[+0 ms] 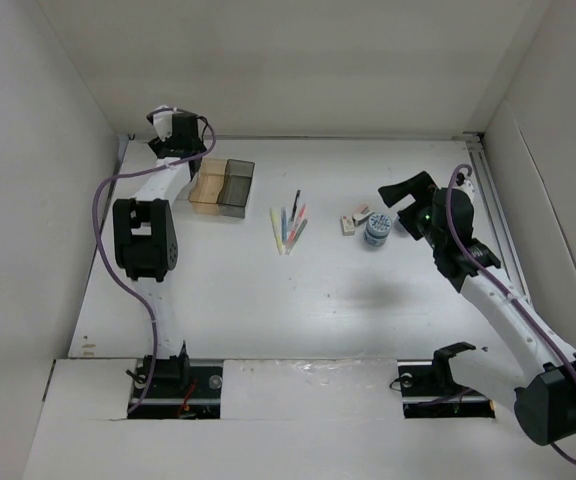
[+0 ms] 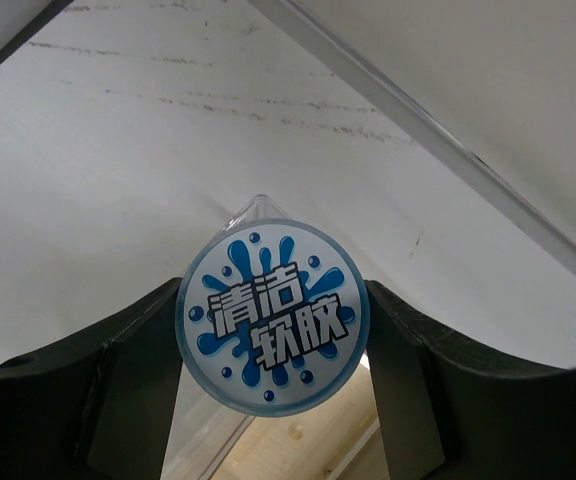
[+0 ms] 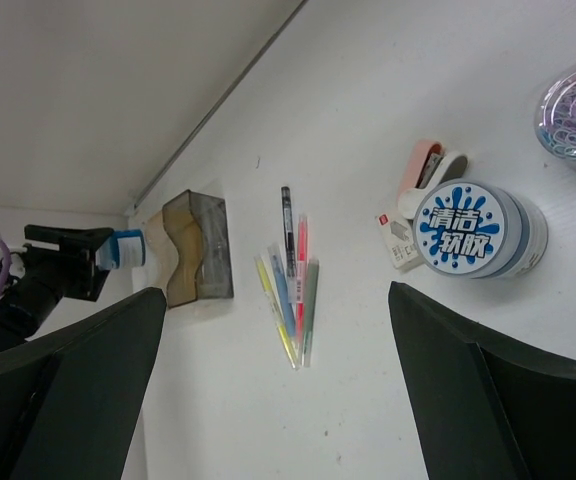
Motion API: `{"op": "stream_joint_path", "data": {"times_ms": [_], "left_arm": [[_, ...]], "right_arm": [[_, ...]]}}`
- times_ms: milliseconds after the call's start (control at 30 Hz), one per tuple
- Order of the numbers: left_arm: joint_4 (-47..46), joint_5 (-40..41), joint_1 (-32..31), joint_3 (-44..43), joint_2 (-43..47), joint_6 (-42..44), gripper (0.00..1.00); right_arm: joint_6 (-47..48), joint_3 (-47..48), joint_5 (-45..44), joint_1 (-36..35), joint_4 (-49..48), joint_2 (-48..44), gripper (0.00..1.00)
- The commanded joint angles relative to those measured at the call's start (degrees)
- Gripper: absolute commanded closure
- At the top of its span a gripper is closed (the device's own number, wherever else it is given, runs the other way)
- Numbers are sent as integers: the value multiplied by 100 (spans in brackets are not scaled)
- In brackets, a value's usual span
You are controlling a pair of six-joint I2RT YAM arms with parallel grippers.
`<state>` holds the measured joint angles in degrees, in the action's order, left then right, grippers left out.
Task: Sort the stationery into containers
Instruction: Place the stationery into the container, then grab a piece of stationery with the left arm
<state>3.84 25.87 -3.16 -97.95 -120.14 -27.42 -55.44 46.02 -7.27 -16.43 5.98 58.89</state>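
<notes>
White table [image 1: 348, 300]: left gripper [image 1: 176, 128] holds tub [image 2: 271, 318] near trays [image 1: 224, 187].

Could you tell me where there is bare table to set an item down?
Bare: the gap between the trays and pens, and the wide stretch nearer the arm bases. Crowded: eraser, stapler and tub by the right claw.

Round tub [image 2: 271, 318]: white lid, blue splash pattern, dark-edged white lettering. Amber tray [image 1: 208, 187]; smoky grey tray [image 1: 236, 188]. Pens [image 3: 300, 280]: black, pink, yellow, blue, grey-green.
</notes>
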Motion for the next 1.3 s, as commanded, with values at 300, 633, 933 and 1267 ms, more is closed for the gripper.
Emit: {"op": "stream_joint_path", "data": {"times_ms": [300, 633, 933, 1267], "left_arm": [[-409, 578, 8, -172, -54, 307, 60], [-357, 516, -45, -49, -177, 307, 34], [-217, 402, -105, -154, 112, 255, 22], [-1015, 33, -1815, 723, 1668, 96, 31]], "right_arm": [[95, 232, -55, -106, -237, 34, 0], [95, 232, -55, -106, -237, 34, 0], [95, 232, -169, -106, -237, -18, 0], [42, 345, -881, -106, 305, -738, 84]]}}
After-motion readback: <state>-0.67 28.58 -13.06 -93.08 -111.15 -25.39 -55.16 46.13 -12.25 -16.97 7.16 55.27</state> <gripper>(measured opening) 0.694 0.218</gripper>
